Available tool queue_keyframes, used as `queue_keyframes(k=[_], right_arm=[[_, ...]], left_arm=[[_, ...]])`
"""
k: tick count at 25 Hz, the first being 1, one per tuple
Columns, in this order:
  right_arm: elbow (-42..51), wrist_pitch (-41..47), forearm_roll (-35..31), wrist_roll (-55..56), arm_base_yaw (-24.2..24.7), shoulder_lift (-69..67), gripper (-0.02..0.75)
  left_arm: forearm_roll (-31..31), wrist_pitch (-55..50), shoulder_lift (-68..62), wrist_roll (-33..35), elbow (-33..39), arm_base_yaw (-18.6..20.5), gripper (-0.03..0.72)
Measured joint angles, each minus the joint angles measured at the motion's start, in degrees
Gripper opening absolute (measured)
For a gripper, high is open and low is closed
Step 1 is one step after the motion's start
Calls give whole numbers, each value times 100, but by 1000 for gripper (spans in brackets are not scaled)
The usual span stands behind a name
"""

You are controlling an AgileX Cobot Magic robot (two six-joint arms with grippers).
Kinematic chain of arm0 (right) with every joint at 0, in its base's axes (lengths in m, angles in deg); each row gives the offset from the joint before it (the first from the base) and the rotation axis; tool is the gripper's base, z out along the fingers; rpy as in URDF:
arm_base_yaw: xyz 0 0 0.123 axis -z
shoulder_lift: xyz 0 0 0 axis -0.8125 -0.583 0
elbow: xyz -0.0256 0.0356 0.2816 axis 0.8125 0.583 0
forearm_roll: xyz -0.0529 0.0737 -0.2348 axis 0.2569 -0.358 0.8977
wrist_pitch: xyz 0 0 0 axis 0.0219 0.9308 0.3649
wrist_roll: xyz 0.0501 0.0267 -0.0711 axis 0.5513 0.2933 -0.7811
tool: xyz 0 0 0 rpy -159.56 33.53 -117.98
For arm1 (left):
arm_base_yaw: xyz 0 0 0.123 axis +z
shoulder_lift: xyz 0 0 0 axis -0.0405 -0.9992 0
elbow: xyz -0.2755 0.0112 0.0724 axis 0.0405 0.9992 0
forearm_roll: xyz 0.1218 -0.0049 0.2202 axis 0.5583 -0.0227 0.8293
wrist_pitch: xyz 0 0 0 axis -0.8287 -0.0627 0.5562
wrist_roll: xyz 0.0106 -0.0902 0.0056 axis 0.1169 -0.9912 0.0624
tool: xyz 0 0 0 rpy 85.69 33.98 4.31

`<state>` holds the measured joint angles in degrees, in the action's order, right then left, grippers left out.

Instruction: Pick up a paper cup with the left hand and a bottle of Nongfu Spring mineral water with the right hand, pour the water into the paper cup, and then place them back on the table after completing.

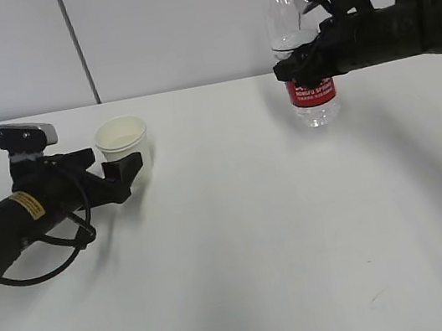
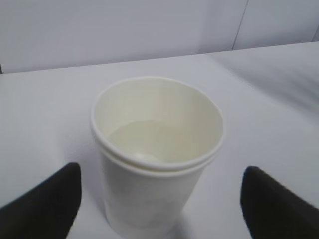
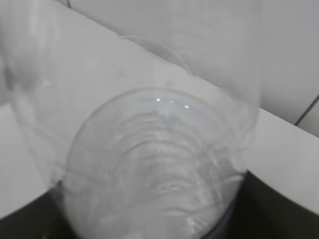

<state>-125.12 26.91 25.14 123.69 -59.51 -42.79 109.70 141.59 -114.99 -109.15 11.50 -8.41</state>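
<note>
Alignment between cup and bottle was what the pour, now done, turned on, and at present the two are well apart: the paper cup stands upright on the left side of the white table, while the Nongfu Spring bottle is on the right, farther back, upright with its long axis vertical and its base seemingly lifted just clear of the tabletop. The right hand reaches in level from the right edge, its gripper clamped around the bottle just above the red label; the right wrist view looks down through the clear plastic at the water in the lower part. The bottle's red neck ring shows and no cap appears to be on it, though that is hard to tell. The left hand lies low and nearly flat along the table, and its gripper stands spread wide with the cup between the fingers, neither finger touching the wall in the left wrist view. Judging by this, the cup has already been set back down and released.
</note>
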Motion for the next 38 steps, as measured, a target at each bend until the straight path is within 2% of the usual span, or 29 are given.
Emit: queue_keyframes(k=[17, 25, 38], right_arm=[[62, -781, -1453, -1487, 10, -591, 455], [496, -1275, -2623, -2430, 12, -591, 455], [604, -1841, -3133, -2672, 44, -940, 455]], left_arm=[[-50, 17, 26, 82, 7, 0, 589], [-50, 17, 26, 99, 7, 0, 589], [-50, 23, 26, 99, 7, 0, 589]])
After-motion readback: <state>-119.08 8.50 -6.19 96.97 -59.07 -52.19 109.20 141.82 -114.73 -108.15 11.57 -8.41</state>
